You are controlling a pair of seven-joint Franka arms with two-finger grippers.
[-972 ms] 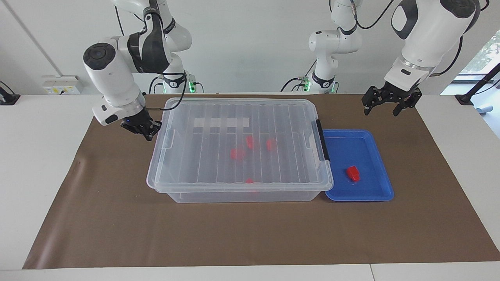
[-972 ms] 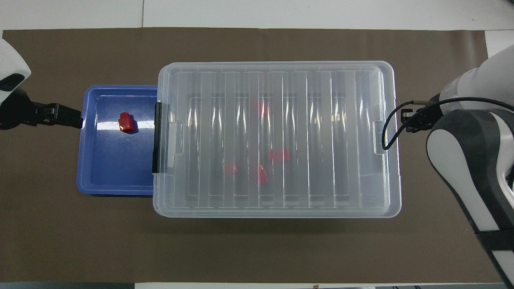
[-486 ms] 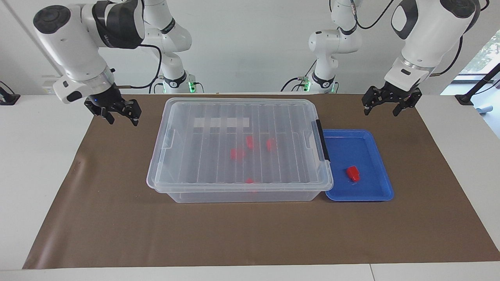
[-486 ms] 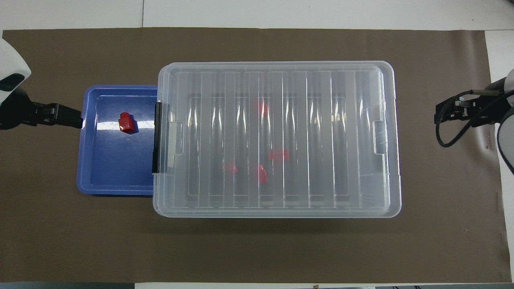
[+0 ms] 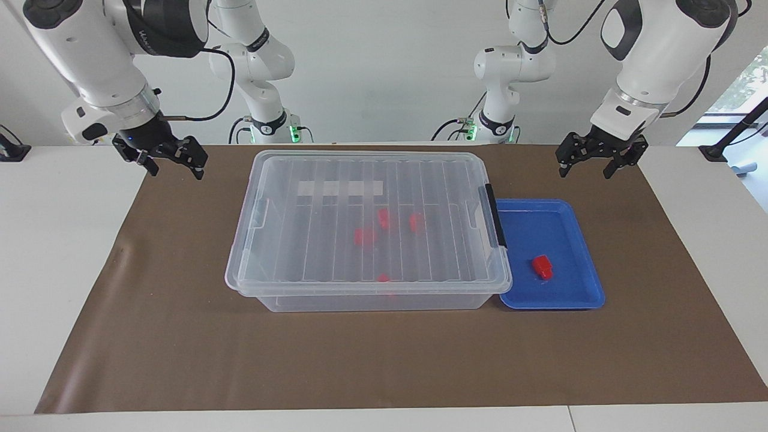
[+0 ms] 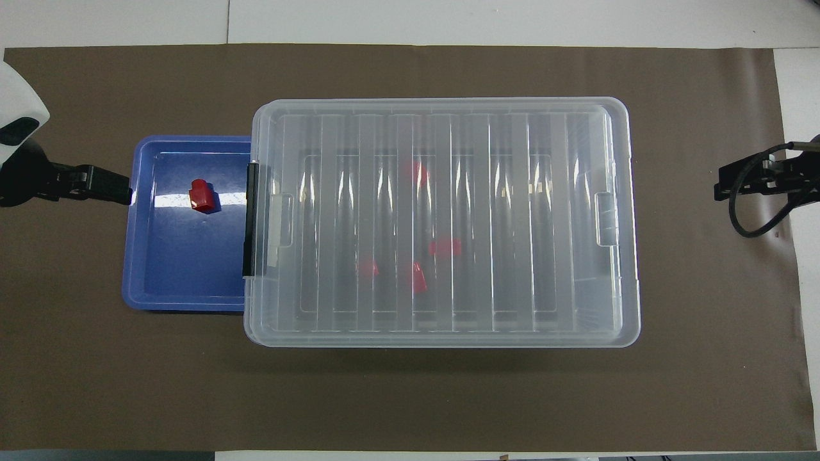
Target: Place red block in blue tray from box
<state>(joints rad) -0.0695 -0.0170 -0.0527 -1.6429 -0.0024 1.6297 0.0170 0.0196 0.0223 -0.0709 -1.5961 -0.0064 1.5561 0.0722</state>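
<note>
Facing view puts the red block lying in the blue tray at right of frame, below the left gripper, which hangs open and empty over the brown mat. The right gripper, also open and empty, hangs at upper left, beside the closed box. More red blocks sit under its lid, so any further pick needs it opened.
</note>
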